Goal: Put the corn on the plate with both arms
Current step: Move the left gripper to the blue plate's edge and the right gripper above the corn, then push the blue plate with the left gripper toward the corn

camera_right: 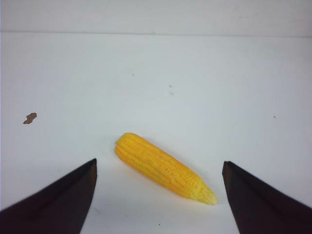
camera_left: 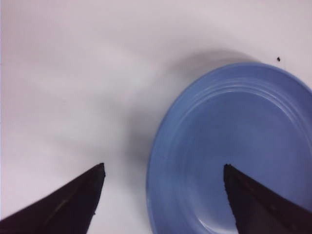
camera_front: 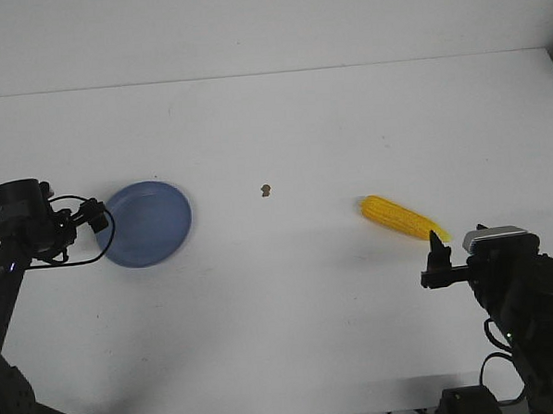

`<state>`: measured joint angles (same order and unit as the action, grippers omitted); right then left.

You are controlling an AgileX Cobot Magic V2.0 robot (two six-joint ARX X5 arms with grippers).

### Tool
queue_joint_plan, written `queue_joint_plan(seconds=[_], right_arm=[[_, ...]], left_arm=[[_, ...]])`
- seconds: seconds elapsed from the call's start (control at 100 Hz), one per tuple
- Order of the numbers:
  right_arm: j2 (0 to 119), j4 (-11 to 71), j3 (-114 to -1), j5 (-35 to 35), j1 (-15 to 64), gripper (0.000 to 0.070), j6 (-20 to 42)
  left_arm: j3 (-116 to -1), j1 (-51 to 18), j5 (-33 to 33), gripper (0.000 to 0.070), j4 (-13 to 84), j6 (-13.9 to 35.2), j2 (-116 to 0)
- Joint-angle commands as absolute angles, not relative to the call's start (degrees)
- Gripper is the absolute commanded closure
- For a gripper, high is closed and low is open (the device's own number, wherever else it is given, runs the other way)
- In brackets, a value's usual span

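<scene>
The corn [camera_front: 404, 219] lies on the bench [camera_front: 291, 308], well apart from the plate [camera_front: 148, 223]. Both tools (left [camera_left: 163, 178], right [camera_right: 159, 173]) gape empty; the rounded cob may roll when pinched.

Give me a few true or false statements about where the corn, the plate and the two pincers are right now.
1. The corn lies on the plate. False: it lies on the table, far to the plate's right.
2. The right pincer is open. True.
3. The left pincer grips the plate's rim. False: it is open, holding nothing.
4. The plate is empty. True.
5. The right pincer holds the corn. False: the corn lies free ahead of it.
</scene>
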<state>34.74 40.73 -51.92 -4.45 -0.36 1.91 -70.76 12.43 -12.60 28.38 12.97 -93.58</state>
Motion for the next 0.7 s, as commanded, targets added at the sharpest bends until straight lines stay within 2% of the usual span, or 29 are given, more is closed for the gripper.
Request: queue_joint_plan(seconds=[0.0,0.44,0.49,0.61,0.69], right_arm=[[34.94,40.34,-52.88,-4.51,-0.3,0.0157,2.2],[34.94,40.36,-52.88,-4.51,-0.3,0.0157,2.22],[34.94,40.36,-52.88,-4.51,-0.3,0.0157,2.35],[34.94,40.34,-52.88,-4.51,-0.3,0.0157,3.2],[34.94,40.34,-52.88,-4.49,-0.3,0.0157,3.2]], left_arm=[[-71.72,12.75,-13.17,0.0197,28.05,12.62,-95.74],[-71.72,12.6,-13.82,0.0212,26.55,12.69,-103.15],[-71.72,12.38,-13.85,0.0268,26.48,12.62,-103.28],[-71.72,12.12,-14.68,0.0513,25.58,12.01,-103.35],[-71.72,11.86,-16.01,0.0616,25.15,11.49,-103.35]])
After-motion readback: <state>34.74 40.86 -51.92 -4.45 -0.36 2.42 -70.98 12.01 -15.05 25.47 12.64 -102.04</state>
